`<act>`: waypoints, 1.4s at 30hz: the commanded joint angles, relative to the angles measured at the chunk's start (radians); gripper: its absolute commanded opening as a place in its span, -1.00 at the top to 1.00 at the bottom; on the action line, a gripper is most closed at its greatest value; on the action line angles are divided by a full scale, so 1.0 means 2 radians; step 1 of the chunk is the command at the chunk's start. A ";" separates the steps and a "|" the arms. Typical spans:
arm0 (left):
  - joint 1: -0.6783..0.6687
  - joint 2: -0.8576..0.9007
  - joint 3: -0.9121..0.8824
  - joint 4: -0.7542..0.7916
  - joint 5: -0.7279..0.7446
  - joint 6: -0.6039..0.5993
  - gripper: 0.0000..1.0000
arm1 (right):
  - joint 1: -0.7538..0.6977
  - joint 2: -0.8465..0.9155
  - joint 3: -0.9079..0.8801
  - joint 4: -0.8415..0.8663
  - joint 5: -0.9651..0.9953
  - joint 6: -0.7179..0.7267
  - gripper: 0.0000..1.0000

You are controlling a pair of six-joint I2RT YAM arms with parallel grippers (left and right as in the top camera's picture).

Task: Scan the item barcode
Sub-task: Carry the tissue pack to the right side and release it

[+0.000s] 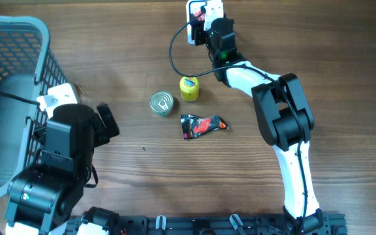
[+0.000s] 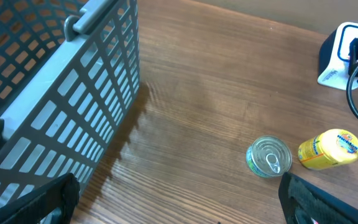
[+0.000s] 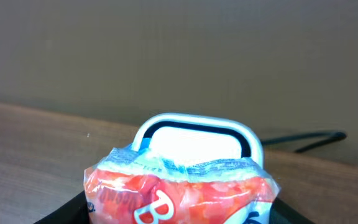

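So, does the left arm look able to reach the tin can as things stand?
Probably yes. The left gripper is open and points toward the tin can across bare table, with nothing between them. The yellow bottle stands on the can's far side, out of the approach.
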 commanded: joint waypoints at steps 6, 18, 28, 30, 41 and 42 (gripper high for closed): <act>-0.001 0.002 0.003 -0.004 0.000 -0.008 -1.00 | -0.020 -0.197 0.014 -0.189 0.124 -0.018 -0.34; -0.002 0.002 0.003 0.009 0.001 -0.008 -1.00 | -0.285 -0.342 -0.008 -0.707 0.262 0.164 -0.23; -0.002 0.002 0.003 0.010 0.009 -0.008 -1.00 | -0.444 -0.340 -0.215 -0.592 0.127 0.221 -0.48; -0.002 0.002 0.003 0.010 0.009 -0.008 -1.00 | -0.444 -0.340 -0.271 -0.509 0.119 0.222 -0.60; -0.002 0.002 0.003 0.010 0.011 -0.008 -1.00 | -0.429 -0.371 -0.343 -0.381 0.121 0.163 -1.00; -0.002 0.002 0.003 0.010 0.011 -0.008 -1.00 | -0.423 -0.390 -0.343 -0.387 0.119 0.163 -1.00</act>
